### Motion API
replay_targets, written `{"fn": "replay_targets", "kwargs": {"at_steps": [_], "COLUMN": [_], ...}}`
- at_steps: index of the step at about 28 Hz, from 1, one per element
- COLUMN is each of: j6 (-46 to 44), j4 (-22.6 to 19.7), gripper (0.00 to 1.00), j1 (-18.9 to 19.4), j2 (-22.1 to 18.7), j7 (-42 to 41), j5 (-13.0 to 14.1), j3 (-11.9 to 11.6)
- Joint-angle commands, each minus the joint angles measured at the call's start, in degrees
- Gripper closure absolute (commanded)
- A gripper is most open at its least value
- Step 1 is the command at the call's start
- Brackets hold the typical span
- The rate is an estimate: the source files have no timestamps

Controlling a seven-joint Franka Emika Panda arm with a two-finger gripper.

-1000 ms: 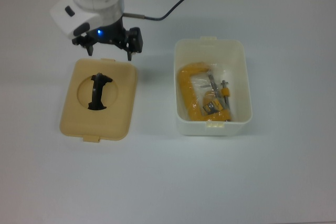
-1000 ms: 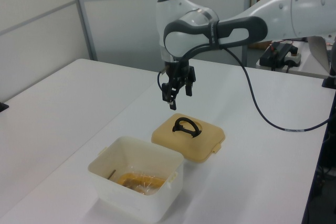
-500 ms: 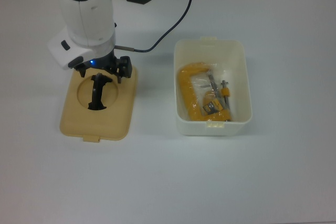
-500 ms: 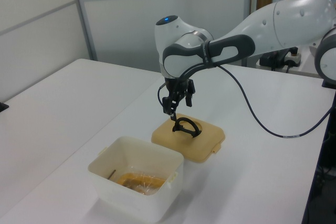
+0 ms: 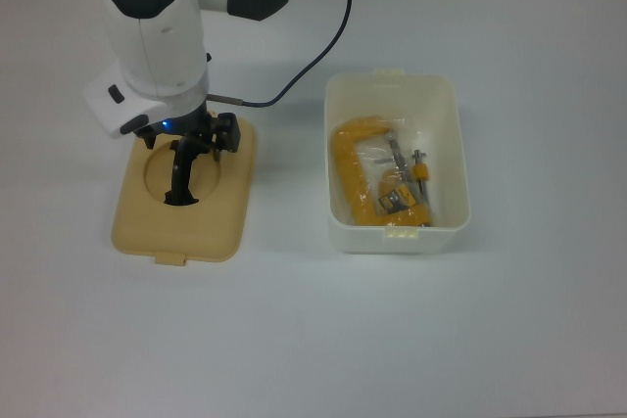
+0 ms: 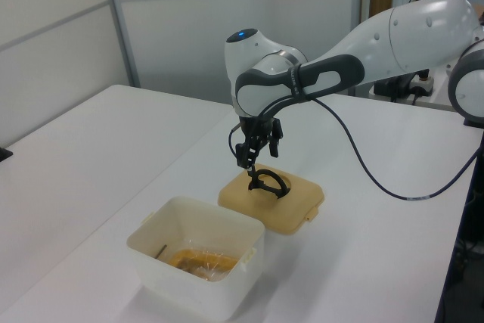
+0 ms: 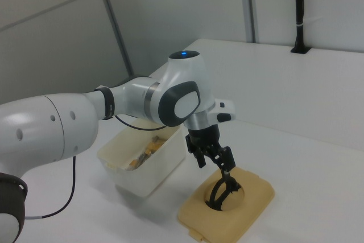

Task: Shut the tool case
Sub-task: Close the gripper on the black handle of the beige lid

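The tool case is in two parts. Its white translucent box (image 5: 392, 80) stands open at the top view's right, with a yellow C-clamp (image 5: 348, 168) inside. The tan lid (image 5: 220, 217) lies flat on the table at the top view's left, its black handle (image 5: 181, 181) standing up from the round recess. My gripper (image 5: 187, 140) hangs open just over the far end of that handle, one finger on each side of it. In the left view the gripper (image 6: 252, 163) sits right above the handle (image 6: 266, 181), behind the box (image 6: 227, 277). The right view shows the gripper (image 7: 223, 166) over the lid (image 7: 253, 200).
A black cable (image 5: 323, 31) runs from the arm across the white table behind the box. The box and lid lie about a hand's width apart. Wall panels stand behind the table in the left and right views.
My gripper has come from behind the lid's far edge to over the handle and lower, staying open. Lid and box have not moved.
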Motion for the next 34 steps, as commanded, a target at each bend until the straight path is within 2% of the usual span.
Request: {"fn": "replay_targets", "kwargs": {"at_steps": [1, 6, 12, 20, 23, 29, 34], "j6": [1.31, 1.4, 1.66, 1.75, 1.67, 1.67, 1.67], "j4": [-1.71, -1.8, -2.77, -2.77, -2.86, -2.94, -2.86], "gripper": [0.0, 0.01, 0.08, 0.17, 0.27, 0.29, 0.35], "j1": [-0.26, -0.79, -0.61, -0.17, 0.18, 0.27, 0.27], "j2": [-0.66, -0.14, -0.05, -0.05, 0.04, 0.13, 0.92], "j7": [1.18, 1.09, 1.18, 1.27, 1.79, 3.29, 3.38], "j5": [-1.48, -2.18, -4.03, -4.29, -4.64, -6.22, -6.31], "j3": [-0.88, -0.88, -0.71, -0.45, -0.36, -0.09, -0.01]}}
